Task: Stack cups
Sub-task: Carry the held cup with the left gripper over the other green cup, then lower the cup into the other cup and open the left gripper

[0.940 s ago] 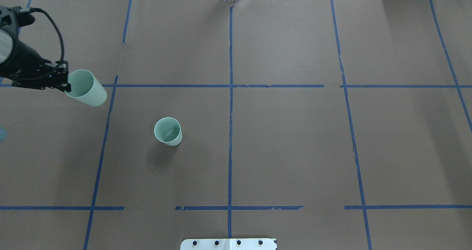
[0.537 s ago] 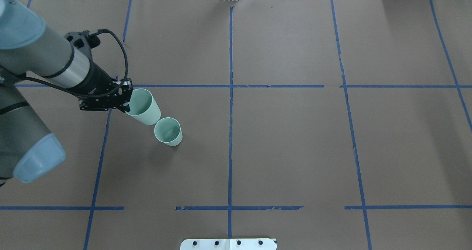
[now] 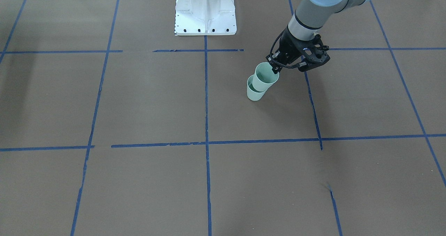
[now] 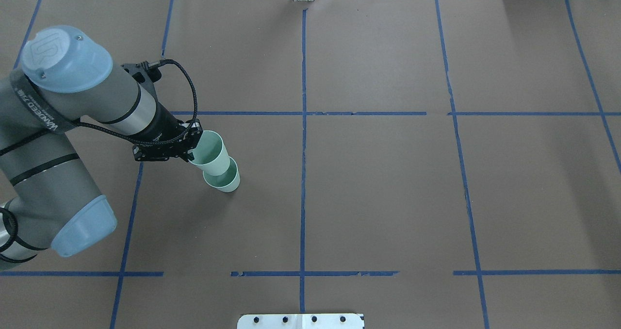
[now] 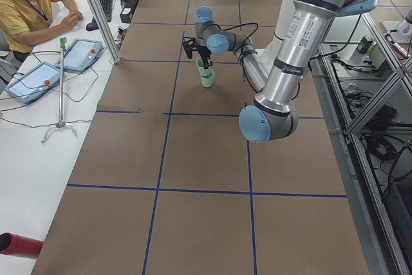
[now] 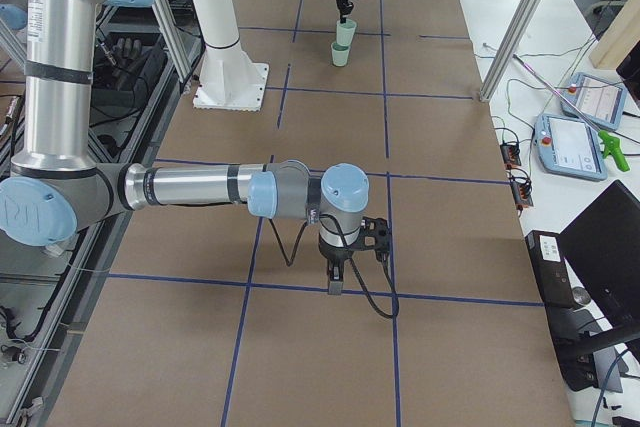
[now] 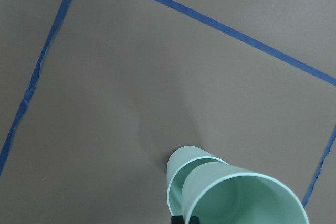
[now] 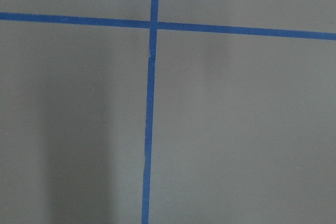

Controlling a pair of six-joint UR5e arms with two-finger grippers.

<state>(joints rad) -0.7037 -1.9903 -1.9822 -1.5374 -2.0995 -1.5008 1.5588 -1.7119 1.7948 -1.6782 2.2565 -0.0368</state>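
Two pale mint-green cups are left of the table's centre. One cup (image 4: 225,180) stands upright on the brown table, also in the front view (image 3: 254,92) and the left wrist view (image 7: 181,170). My left gripper (image 4: 190,148) is shut on the rim of the other cup (image 4: 210,151), holding it tilted, its base at the standing cup's mouth. The held cup also shows in the front view (image 3: 266,76) and the left wrist view (image 7: 247,199). My right gripper (image 6: 336,282) hangs low over bare table far from the cups. I cannot tell whether it is open or shut.
The white robot base (image 3: 205,11) stands at the table's near middle edge. Blue tape lines (image 4: 303,125) cross the brown table cover. An operator (image 5: 26,4) sits at a side desk with tablets (image 5: 35,78), off the table.
My left arm has carried the held cup right and toward the robot, from the far left edge to the standing cup. The standing cup has not moved.
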